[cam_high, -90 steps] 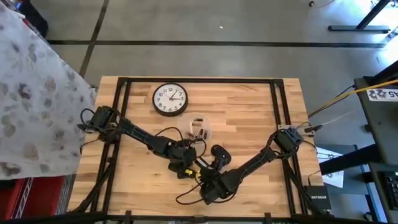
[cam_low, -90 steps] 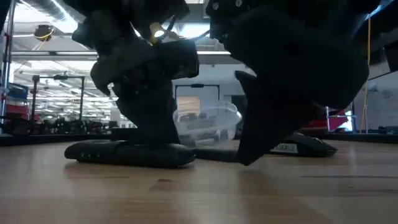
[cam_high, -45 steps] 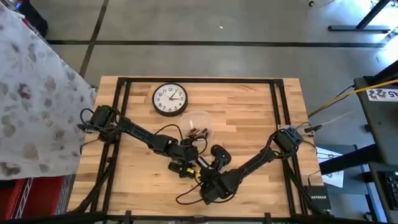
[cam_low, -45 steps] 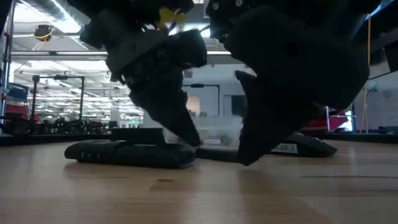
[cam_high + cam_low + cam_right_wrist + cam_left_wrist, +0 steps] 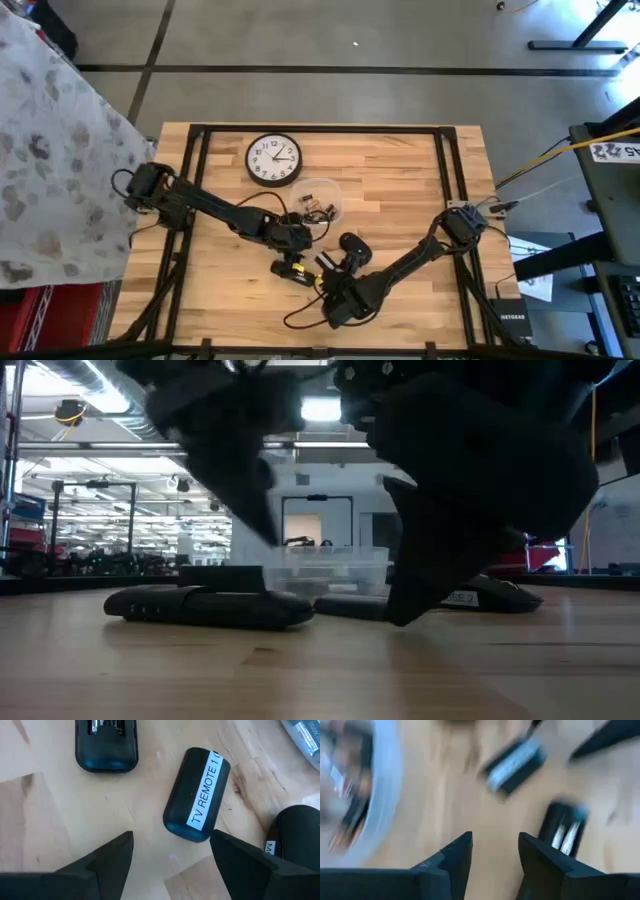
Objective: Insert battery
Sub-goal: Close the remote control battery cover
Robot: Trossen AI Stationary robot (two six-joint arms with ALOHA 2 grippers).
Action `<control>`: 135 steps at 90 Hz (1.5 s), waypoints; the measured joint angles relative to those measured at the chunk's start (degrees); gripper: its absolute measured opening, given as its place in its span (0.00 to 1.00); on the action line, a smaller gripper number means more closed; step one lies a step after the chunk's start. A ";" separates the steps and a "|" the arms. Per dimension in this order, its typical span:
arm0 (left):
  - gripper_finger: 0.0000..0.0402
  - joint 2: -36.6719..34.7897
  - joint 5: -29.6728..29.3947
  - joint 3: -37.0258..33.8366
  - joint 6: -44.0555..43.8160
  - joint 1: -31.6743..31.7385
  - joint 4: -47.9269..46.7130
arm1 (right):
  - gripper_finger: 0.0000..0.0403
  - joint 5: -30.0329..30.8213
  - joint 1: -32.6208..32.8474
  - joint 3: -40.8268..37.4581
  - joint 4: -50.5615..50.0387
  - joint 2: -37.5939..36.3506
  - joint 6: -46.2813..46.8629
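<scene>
Clearly the coming move turns on how the left gripper (image 5: 297, 236) stands to the remote (image 5: 291, 270), which lies just beside it on the side away from the wall clock (image 5: 273, 160). In the left wrist view the fingers (image 5: 451, 861) are spread with nothing between them, and the remote's open battery bay (image 5: 563, 830) shows ahead of them and off to one side. The remote's long axis runs slantwise across the table (image 5: 400, 170), not in line with the gripper's reach, so my judgement is that the wrist must turn before a cell can go in lengthwise.

Between the remote and the wall clock sits a clear round container (image 5: 317, 199) with what look like loose batteries; it is near the left gripper too, on its clock side. The remote's detached cover lies on the wood beyond the fingers.

To the right of the remote, the right gripper (image 5: 335, 300) hangs over the table, its fingers (image 5: 102, 865) wide apart and empty. Under it lies the detached cover (image 5: 197, 794) labelled TV REMOTE, just beside the remote's end.

Room is tight: both arms crowd the remote, though open wood lies beside the clock.
</scene>
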 joint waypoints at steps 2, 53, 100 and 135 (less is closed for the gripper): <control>0.32 0.00 -1.09 0.00 -0.26 0.35 -1.82 | 0.63 0.06 0.00 0.00 -0.04 0.00 0.00; 0.18 3.44 -13.42 -4.14 7.04 8.84 14.82 | 0.63 -0.23 0.22 0.00 0.24 0.00 1.19; 0.25 9.59 13.75 -5.91 6.85 3.30 25.58 | 0.63 2.65 2.20 -0.42 -1.77 0.00 5.01; 0.46 11.63 17.35 -6.02 6.60 2.96 34.08 | 0.63 2.44 2.21 -1.05 -1.36 0.00 5.79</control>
